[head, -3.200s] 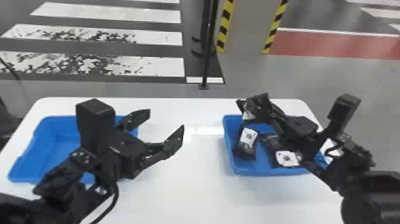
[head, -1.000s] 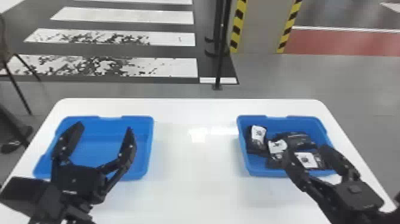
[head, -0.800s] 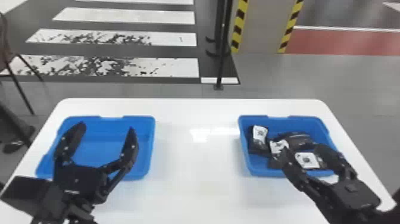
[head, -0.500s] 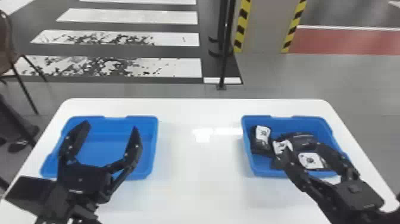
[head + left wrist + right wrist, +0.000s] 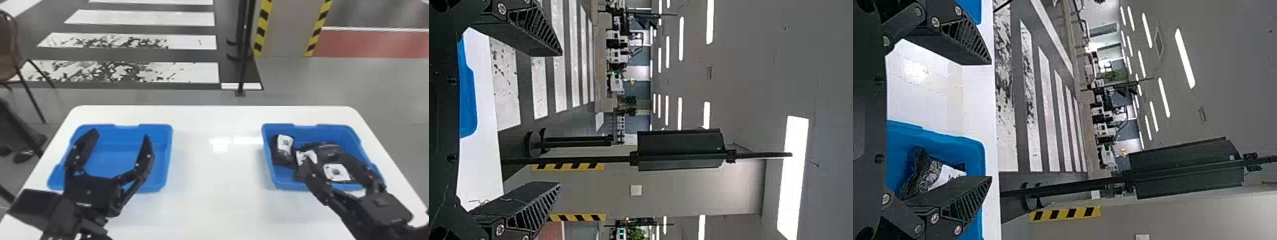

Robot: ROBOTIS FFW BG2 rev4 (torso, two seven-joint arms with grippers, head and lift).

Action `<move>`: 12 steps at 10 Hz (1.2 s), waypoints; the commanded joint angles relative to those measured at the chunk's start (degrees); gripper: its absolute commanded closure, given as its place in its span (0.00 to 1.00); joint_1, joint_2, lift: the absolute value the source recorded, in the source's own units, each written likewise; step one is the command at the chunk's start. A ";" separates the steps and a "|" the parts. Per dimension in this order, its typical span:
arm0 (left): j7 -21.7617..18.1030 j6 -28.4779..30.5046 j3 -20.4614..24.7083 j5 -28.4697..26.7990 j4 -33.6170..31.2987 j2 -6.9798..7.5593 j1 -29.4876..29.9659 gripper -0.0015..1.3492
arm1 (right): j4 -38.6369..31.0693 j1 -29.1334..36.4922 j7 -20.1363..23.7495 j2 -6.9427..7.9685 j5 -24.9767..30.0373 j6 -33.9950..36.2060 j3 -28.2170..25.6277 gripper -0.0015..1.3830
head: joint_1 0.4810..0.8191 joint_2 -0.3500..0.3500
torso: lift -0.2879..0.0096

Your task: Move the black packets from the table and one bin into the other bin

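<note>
In the head view my left gripper (image 5: pixel 120 132) stands open in front of and over the left blue bin (image 5: pixel 127 126), in which no packets show. The right blue bin (image 5: pixel 306 185) holds several black packets with white labels, among them a left one (image 5: pixel 284 150) and a front one (image 5: pixel 337 172). My right gripper (image 5: pixel 324 158) is open above that bin, its fingers partly covering the packets. The left wrist view has the left gripper (image 5: pixel 561 119) with a wide gap. In the right wrist view the right gripper (image 5: pixel 990 120) is likewise wide apart, a packet (image 5: pixel 928 172) behind one finger.
The white table (image 5: pixel 220 172) stretches between the two bins. Beyond its far edge stands a thin black post (image 5: pixel 244 63). A chair (image 5: pixel 19 60) and a person's legs and shoes are at the far left, off the table.
Since the earliest frame, the left gripper has moved left and opened out over the left bin, and the right gripper has come nearer and turned. Lately the head view has shifted slightly; both grippers stay open.
</note>
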 commanded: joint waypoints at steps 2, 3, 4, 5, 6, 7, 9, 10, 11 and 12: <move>-0.01 -0.12 0.42 0.21 0.00 -0.26 0.19 0.08 | -0.05 0.26 -0.01 0.01 -0.37 -0.58 -0.01 0.16 | 0.63 0.46 | 0.60; -0.01 -0.12 0.53 0.21 0.00 -0.26 0.19 0.08 | -0.19 0.26 -0.01 0.01 -0.49 -0.72 -0.01 0.16 | 0.63 0.46 | 0.60; -0.01 0.02 0.42 0.21 0.00 -0.26 0.19 0.08 | -0.19 0.40 -0.01 0.01 -0.94 -0.86 -0.01 0.16 | 0.63 0.47 | 0.60; -0.01 0.87 0.53 0.21 0.00 -0.35 0.19 0.08 | -0.19 0.40 -0.10 0.01 -1.17 -1.15 -0.01 0.16 | 0.63 0.47 | 0.60; -0.01 1.43 0.65 0.43 0.00 -0.44 0.19 0.08 | -0.19 0.54 -0.10 0.01 -1.29 -1.29 -0.01 0.16 | 0.63 0.47 | 0.60; 0.08 1.29 0.87 0.43 0.00 -0.52 0.19 0.08 | -0.33 0.54 -0.19 0.01 -1.40 -1.15 -0.01 0.16 | 0.63 0.47 | 0.60; 0.25 0.87 0.65 0.43 0.00 -0.61 0.33 0.08 | -0.61 0.68 -0.19 0.01 -1.29 -1.15 -0.01 0.18 | 0.63 0.48 | 0.60; 0.43 0.73 0.76 0.43 0.00 -0.61 0.47 0.08 | -0.75 0.82 -0.19 0.01 -1.29 -1.15 -0.12 0.18 | 0.63 0.48 | 0.60; 0.52 0.31 0.87 0.43 0.00 -0.79 0.61 0.08 | -0.75 0.96 -0.19 0.01 -1.40 -1.15 -0.12 0.18 | 0.63 0.48 | 0.60; 0.69 0.31 0.87 0.32 0.00 -0.88 0.61 0.08 | -0.89 1.10 -0.19 0.01 -1.40 -1.29 -0.46 0.18 | 0.63 0.48 | 0.60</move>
